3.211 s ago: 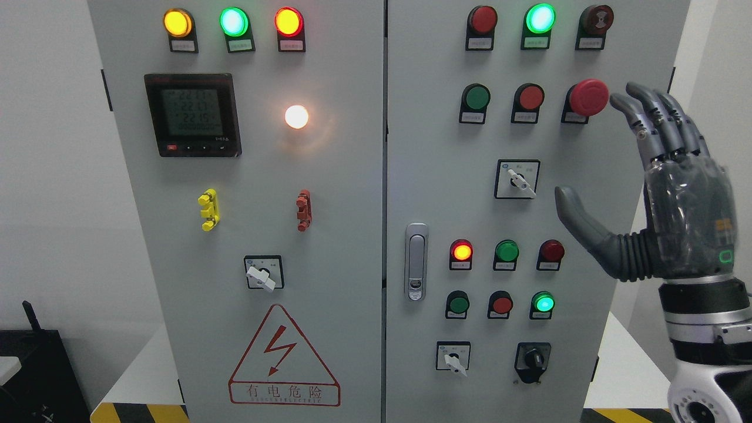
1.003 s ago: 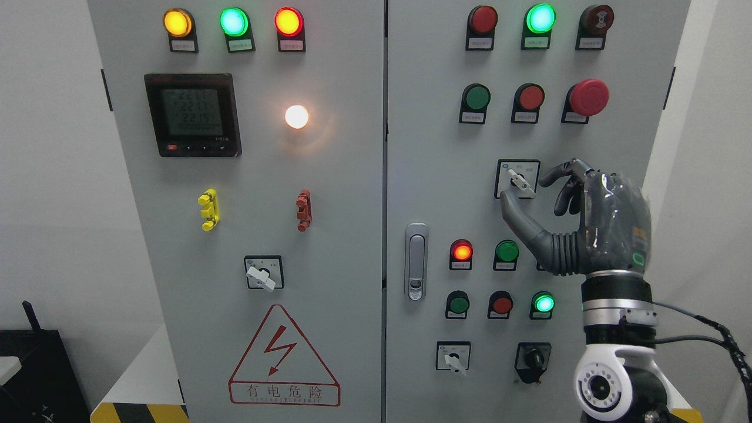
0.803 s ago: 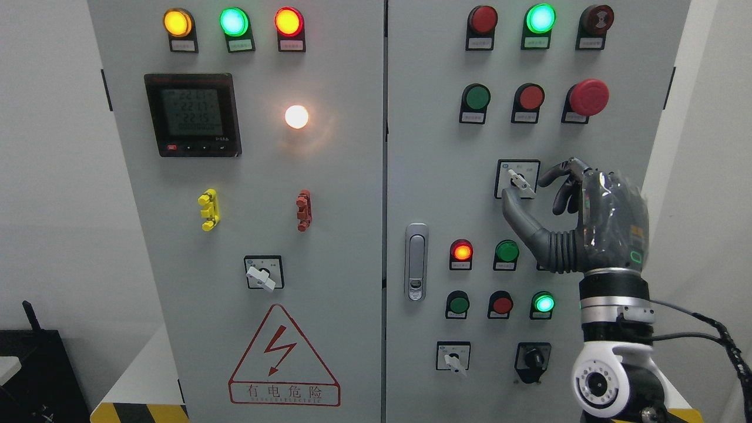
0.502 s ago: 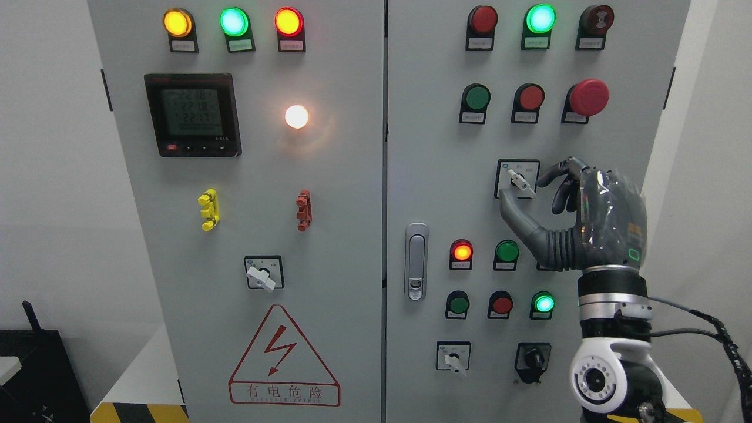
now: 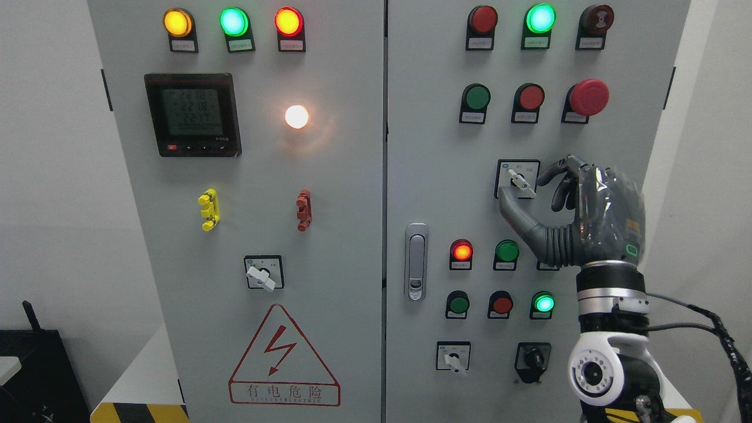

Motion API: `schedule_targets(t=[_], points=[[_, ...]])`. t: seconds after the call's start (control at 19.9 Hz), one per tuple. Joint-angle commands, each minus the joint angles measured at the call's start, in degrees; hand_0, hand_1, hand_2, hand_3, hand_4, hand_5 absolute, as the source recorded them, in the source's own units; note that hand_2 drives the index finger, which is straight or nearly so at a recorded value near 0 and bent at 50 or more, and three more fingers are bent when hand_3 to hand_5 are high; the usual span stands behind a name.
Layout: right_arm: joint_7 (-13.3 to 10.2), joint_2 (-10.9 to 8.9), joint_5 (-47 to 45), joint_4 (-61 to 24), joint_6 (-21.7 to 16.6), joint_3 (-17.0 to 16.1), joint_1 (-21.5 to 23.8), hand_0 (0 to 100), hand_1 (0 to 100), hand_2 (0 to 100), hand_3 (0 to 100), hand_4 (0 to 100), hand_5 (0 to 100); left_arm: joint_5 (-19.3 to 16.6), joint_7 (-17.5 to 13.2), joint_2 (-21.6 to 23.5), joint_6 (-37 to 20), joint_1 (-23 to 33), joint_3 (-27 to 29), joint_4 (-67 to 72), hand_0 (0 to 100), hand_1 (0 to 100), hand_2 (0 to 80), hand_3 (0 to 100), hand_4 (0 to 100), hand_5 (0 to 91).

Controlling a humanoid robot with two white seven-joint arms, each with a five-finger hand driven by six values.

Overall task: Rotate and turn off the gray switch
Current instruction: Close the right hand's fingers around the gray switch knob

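The gray rotary switch [image 5: 520,180] sits on a black-framed plate on the right cabinet door [image 5: 435,176], its white handle pointing down-right. My right hand [image 5: 521,188] comes up from the lower right and brackets the switch. Its thumb tip [image 5: 505,198] is at the plate's lower left, and its curled index fingertip [image 5: 543,176] is at the plate's right edge. The handle lies between them, and I see no firm pinch on it. The left hand is out of view.
Similar gray switches sit on the left door [image 5: 263,273] and low on the right door [image 5: 453,357], beside a black knob [image 5: 532,358]. Red and green buttons [image 5: 506,251] are just below my thumb. The red mushroom button [image 5: 588,97] is above. The door handle [image 5: 416,261] is to the left.
My right hand has come down from beside the red mushroom button to the switch, curled its fingers and crept slightly left. The switch handle has not turned.
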Motion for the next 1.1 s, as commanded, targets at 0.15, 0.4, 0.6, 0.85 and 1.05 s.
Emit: schedule_targets(t=[0.15, 0.4, 0.6, 0.85, 1.05], points=[[0.04, -0.05, 0.16, 1.34, 0.12, 0.11, -0.70, 7, 43, 57, 90, 91, 100, 0.01, -0.16, 0.00, 0.04, 0.00, -0.09, 0.79, 12, 39, 0.0, 0, 0, 0.0], [0.04, -0.05, 0.16, 1.95, 0.12, 0.11, -1.49, 7, 43, 58, 90, 91, 100, 0.01, -0.16, 0.00, 0.04, 0.00, -0.09, 0.79, 12, 39, 0.0, 0, 0, 0.0], [0.04, 0.03, 0.16, 2.04, 0.29, 0.20, -1.67, 9, 43, 59, 91, 91, 100, 0.01, -0.16, 0.00, 0.04, 0.00, -0.09, 0.79, 12, 39, 0.0, 0, 0, 0.0], [0.13, 0.03, 0.16, 2.04, 0.56, 0.28, -1.58, 10, 42, 61, 91, 91, 100, 0.01, -0.16, 0.00, 0.04, 0.00, -0.09, 0.79, 12, 39, 0.0, 0, 0, 0.0], [0.13, 0.03, 0.16, 2.04, 0.73, 0.28, -1.76, 10, 42, 62, 92, 91, 100, 0.01, -0.16, 0.00, 0.04, 0.00, -0.09, 0.79, 12, 39, 0.0, 0, 0, 0.0]])
